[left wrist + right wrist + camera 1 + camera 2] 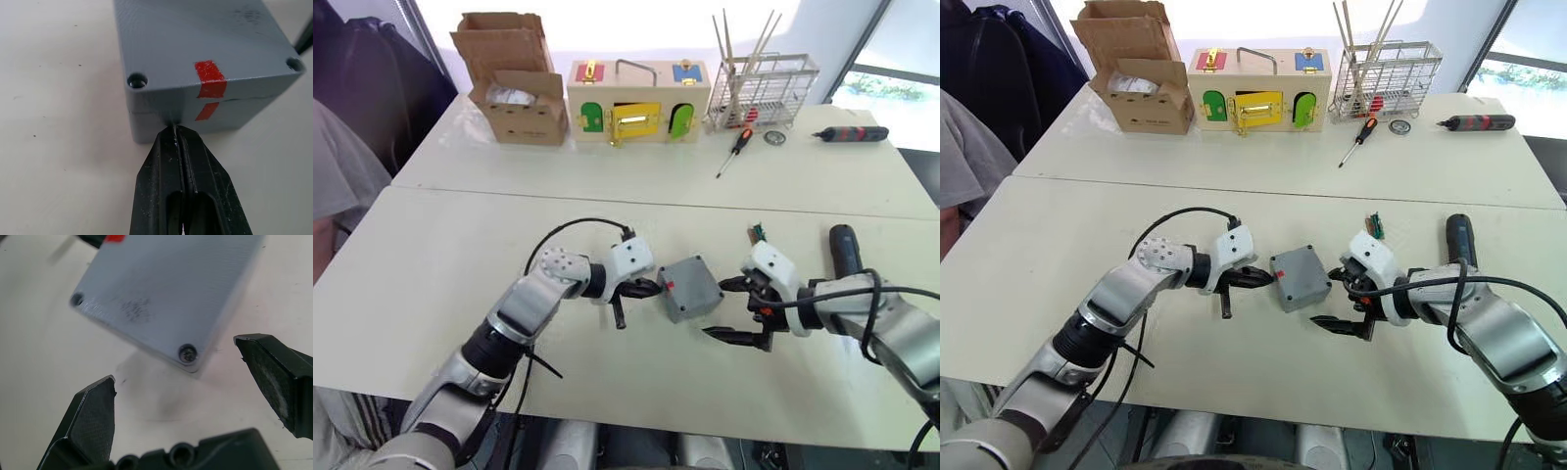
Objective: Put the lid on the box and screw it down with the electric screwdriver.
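Lid (695, 277) sits on the box (205, 117), seam visible in the left wrist view, with red tape marks lined up across lid and box wall. The closed assembly rests on the white table (431, 284) at centre frame, slightly below the middle, rotated a little, with the red-marked side facing the left gripper.

Left gripper (641, 289), just left of centre: fingers pressed together, nothing between them, tips touching the box wall just below the seam, near the red mark.

Right gripper (736, 311), right of centre: fingers spread wide, one above and one below in the eye views, holding nothing. It sits just beside the box's right corner, apart from it. In the right wrist view a screw head shows in the nearest lid corner; the far corner hole looks dark, contents not discernible.

Electric screwdriver (845, 251) lies on the table at right, behind the right forearm, partly hidden by it.

Upper part of the frame, left to right: cardboard box (514, 83), wooden box with coloured doors (636, 103), wire rack (762, 90), red-and-black hand screwdriver (735, 150), dark driver with red bands (850, 134).
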Robot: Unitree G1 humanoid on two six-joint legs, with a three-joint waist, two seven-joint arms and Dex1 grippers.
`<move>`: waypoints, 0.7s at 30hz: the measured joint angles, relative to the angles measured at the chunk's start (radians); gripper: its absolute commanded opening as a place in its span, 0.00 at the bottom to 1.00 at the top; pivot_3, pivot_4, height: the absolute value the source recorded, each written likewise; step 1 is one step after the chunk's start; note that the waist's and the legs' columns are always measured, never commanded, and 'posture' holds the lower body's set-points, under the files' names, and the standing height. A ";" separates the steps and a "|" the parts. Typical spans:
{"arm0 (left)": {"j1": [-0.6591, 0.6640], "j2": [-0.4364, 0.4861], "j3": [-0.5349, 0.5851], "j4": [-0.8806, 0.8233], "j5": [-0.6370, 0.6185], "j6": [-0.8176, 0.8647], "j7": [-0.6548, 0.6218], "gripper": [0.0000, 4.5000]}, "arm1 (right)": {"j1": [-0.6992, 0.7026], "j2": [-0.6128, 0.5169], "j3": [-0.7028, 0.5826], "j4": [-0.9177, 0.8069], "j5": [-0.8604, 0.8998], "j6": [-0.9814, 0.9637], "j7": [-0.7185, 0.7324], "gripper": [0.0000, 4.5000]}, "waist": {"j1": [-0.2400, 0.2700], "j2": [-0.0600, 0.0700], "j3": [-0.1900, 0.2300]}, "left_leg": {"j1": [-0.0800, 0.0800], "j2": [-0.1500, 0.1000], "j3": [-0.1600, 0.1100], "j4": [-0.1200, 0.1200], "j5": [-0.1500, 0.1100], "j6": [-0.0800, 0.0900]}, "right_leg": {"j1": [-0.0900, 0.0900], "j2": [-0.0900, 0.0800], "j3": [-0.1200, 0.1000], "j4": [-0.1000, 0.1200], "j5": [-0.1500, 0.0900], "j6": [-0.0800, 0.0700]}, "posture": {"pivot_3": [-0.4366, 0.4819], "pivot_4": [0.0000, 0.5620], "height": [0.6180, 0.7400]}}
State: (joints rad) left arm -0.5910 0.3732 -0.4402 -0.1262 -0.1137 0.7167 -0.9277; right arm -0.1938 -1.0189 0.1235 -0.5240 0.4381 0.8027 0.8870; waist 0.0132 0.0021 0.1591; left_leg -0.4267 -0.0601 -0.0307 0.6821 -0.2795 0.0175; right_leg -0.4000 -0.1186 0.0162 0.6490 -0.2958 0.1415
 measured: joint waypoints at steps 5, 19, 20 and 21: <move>-0.032 -0.033 0.000 0.078 0.016 -0.022 0.036 0.00 | 0.022 0.025 -0.006 -0.029 0.005 0.043 -0.026 1.00 | 0.000 0.000 0.000 | 0.000 0.000 0.000 0.000 0.000 0.000 | 0.000 0.000 0.000 0.000 0.000 0.000 | 0.48 0.27 0.99; -0.044 -0.069 0.001 0.127 0.019 -0.072 0.061 0.00 | 0.082 0.050 -0.098 -0.091 0.036 0.127 -0.098 1.00 | 0.001 0.000 0.000 | 0.000 0.000 0.000 0.000 0.000 0.000 | 0.000 0.000 0.000 0.000 0.000 0.000 | 0.48 0.27 0.99; -0.044 -0.060 0.002 0.118 0.018 -0.071 0.060 0.00 | 0.091 0.047 -0.131 -0.091 0.033 0.124 -0.109 1.00 | 0.000 0.000 0.000 | 0.000 0.000 0.000 0.000 0.000 0.000 | 0.000 0.000 0.000 0.000 0.000 0.000 | 0.48 0.27 0.99; -0.038 -0.040 0.005 0.091 0.014 -0.066 0.057 0.00 | 0.109 0.059 -0.195 -0.090 0.030 0.104 -0.124 1.00 | 0.000 0.000 0.000 | 0.000 0.000 0.000 0.000 0.000 0.000 | 0.000 0.000 0.000 0.000 0.000 0.000 | 0.48 0.27 0.99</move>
State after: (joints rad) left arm -0.6294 0.3332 -0.4350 -0.0347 -0.0993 0.6507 -0.8703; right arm -0.0848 -0.9595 -0.0718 -0.6139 0.4683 0.9066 0.7630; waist 0.0131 0.0017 0.1593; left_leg -0.4269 -0.0604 -0.0306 0.6818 -0.2795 0.0173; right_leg -0.4004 -0.1190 0.0166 0.6488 -0.2958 0.1415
